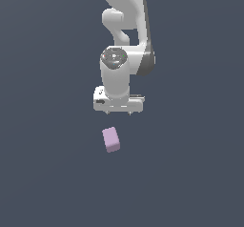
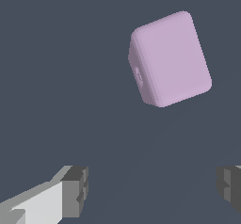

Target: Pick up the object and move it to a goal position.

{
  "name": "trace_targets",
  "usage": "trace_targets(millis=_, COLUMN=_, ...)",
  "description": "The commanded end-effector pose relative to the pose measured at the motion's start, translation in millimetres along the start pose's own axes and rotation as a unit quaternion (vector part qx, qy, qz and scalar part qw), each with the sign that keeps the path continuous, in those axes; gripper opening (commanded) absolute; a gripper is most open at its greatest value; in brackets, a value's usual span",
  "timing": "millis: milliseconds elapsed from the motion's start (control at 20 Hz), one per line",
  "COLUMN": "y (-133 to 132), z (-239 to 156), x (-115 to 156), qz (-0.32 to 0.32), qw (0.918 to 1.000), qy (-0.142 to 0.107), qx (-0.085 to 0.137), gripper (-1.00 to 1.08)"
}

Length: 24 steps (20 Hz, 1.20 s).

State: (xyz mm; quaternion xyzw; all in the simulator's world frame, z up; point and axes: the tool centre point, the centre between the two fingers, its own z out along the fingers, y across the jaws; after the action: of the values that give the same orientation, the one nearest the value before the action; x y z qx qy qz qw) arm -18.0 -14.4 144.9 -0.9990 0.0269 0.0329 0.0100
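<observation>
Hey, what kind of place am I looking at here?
Likely a bare simulator scene, not a real room: a flat, featureless dark floor, a smoothly rendered white arm, and one plain cube lying apart from the open fingers.

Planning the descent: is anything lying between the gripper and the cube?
Nothing: both views show only bare dark surface between the open gripper and the cube, clearest in the wrist view.

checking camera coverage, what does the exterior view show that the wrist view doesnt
Only the exterior view shows the white arm with its joints and hand body above the scene. Only the wrist view shows the two dark fingertips spread wide, nothing between them, plus a small mark on one side face of the cube. Both show the lilac-pink cube lying free on the dark floor, turned at an angle, untouched by the gripper.
</observation>
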Motion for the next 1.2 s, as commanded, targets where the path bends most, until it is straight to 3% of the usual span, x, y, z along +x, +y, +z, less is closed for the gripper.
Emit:
trace_targets(millis=0, y=0.0, z=0.0, x=0.0, qz=0.0, qw=1.0, qy=0.0, qx=0.0, gripper=1.0)
trace_targets(millis=650, y=-17.3, z=-4.5, x=-4.8, qz=-0.028, qw=0.9995, qy=-0.003, qx=-0.012, gripper=1.0)
trace_targets(millis=1150, y=-6.2, z=1.8, x=21.6, qz=-0.068, qw=0.9976, qy=0.006, qx=-0.012, gripper=1.0)
